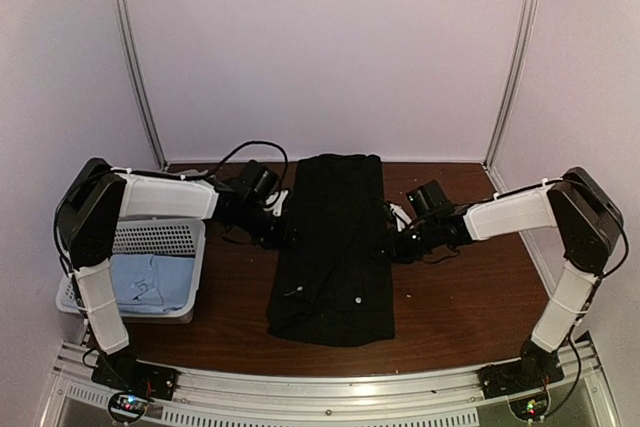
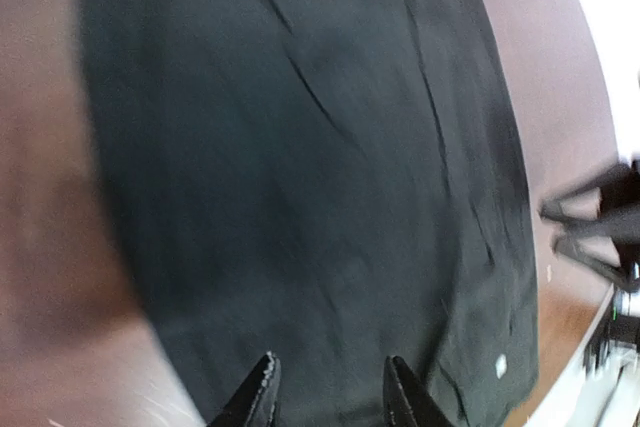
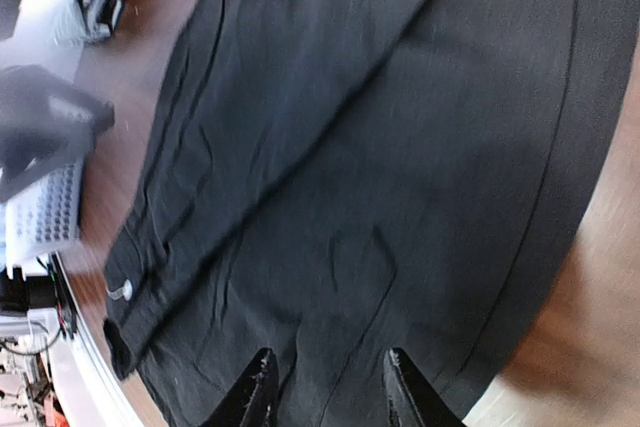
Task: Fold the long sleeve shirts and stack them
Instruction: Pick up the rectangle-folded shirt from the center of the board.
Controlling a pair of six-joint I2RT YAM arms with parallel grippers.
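A large plain black long sleeve shirt (image 1: 332,247) lies folded lengthwise as a long strip down the middle of the table. It fills the left wrist view (image 2: 300,177) and the right wrist view (image 3: 380,147). My left gripper (image 1: 283,219) is at its left edge, open and empty, the fingertips (image 2: 262,387) just above the cloth. My right gripper (image 1: 393,235) is at its right edge, open and empty over the cloth (image 3: 327,387). A light blue shirt (image 1: 150,282) lies in the basket. The greyish shirt shows blurred at the top left corner of the right wrist view.
A white lattice basket (image 1: 150,239) stands at the table's left edge beside the left arm. Brown tabletop (image 1: 460,297) shows on both sides of the black shirt. Metal posts and pale walls stand behind the table.
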